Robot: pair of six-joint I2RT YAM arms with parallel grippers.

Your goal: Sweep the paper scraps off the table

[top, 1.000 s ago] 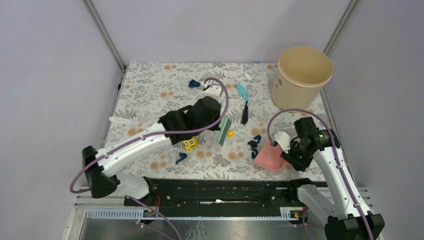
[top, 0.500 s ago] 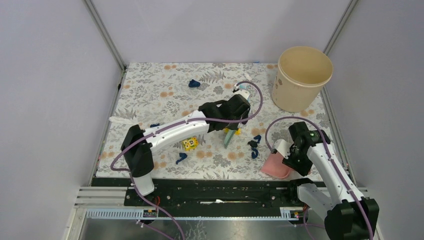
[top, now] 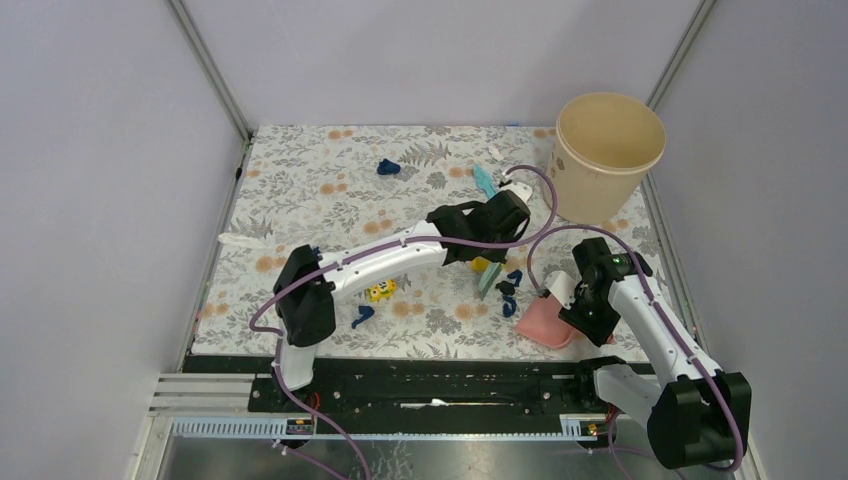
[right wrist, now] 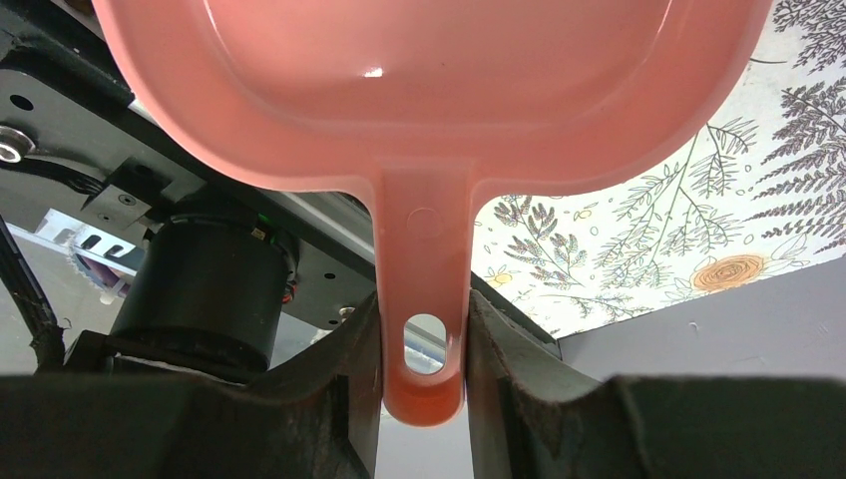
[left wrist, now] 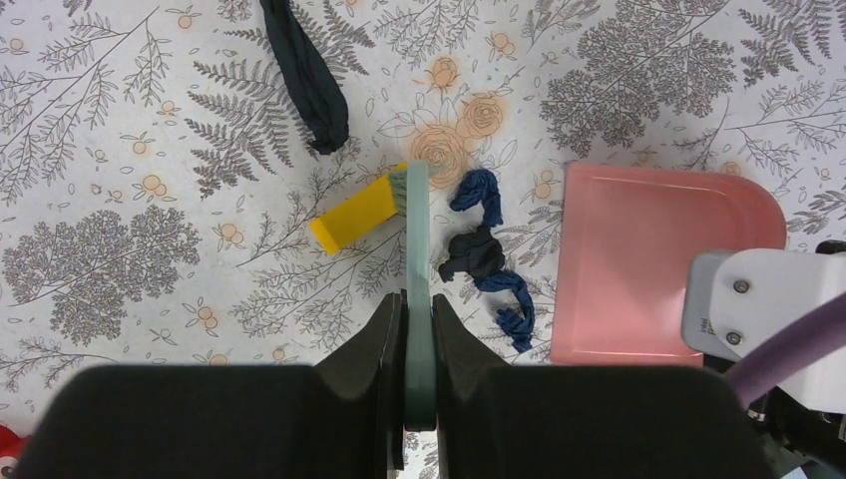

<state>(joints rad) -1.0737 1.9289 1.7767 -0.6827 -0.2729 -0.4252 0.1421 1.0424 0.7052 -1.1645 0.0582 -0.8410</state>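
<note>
My left gripper (top: 489,262) is shut on a flat teal brush (left wrist: 418,261), which stands on the table cloth (top: 300,190). Three dark navy and black paper wads (left wrist: 481,257) lie right of the brush, between it and the pink dustpan (left wrist: 638,261); they also show in the top view (top: 508,288). My right gripper (right wrist: 424,344) is shut on the dustpan's handle (right wrist: 423,269). A black strip (left wrist: 305,75) lies beyond the brush. More scraps lie apart: a navy wad (top: 387,167), another (top: 362,317), a teal strip (top: 485,180), a white strip (top: 240,240).
A yellow straight piece (left wrist: 354,216) lies against the brush's left side. A yellow toy block (top: 379,291) sits near the left arm. A tall beige bucket (top: 605,155) stands at the back right corner. The black rail runs along the near edge.
My left arm has swung to the right with the brush, pushing the yellow piece along, and now stands next to the wads. The dustpan has shifted slightly.
</note>
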